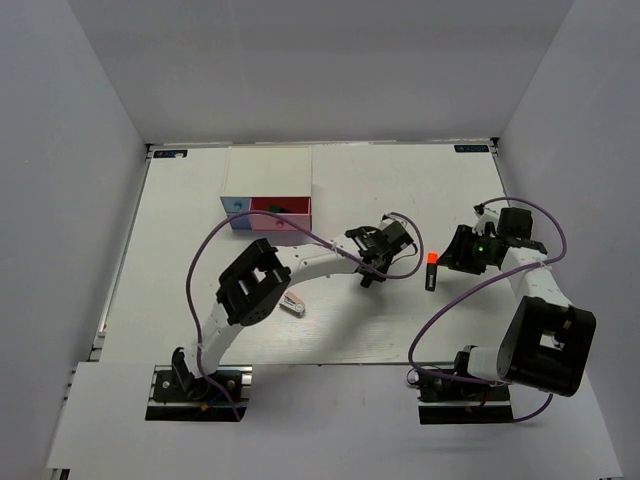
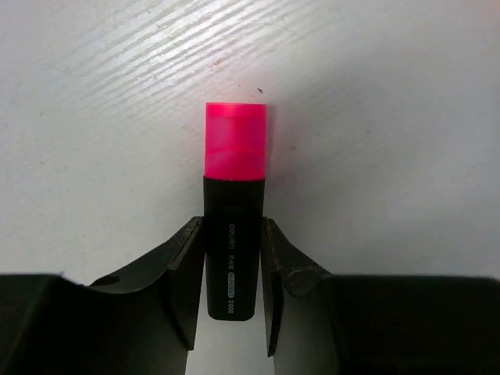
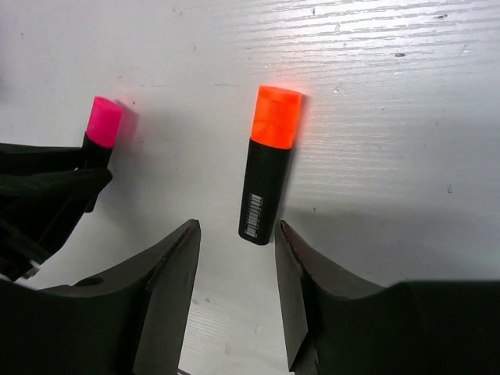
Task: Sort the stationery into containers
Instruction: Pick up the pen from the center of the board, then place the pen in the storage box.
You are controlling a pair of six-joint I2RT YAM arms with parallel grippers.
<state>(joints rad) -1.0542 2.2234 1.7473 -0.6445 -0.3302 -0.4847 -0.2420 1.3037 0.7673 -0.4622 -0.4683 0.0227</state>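
Closed narrow on the pink-capped highlighter point(image 2: 233, 195) with the left gripper point(image 2: 232, 234), both fingers flat against the black barrel. Long axis straight out ahead of the fingertips, translucent pink cap farthest forward, butt end back between the jaws, over the white table point(image 2: 391, 117). Cannot tell whether lifted or resting.

Spread apart at the right gripper point(image 3: 237, 238), nothing held. Just ahead of those fingertips, lying on the table: the orange-capped highlighter point(image 3: 268, 168). Black barrel with a barcode label, butt end nearest and off-centre toward one finger, cap pointing away, axis tilted slightly off the fingers' line. Much nearer the right arm than the left. Probably calls for a short advance to straddle the barrel.

Well apart from both grippers, the drawer box point(image 1: 268, 180).
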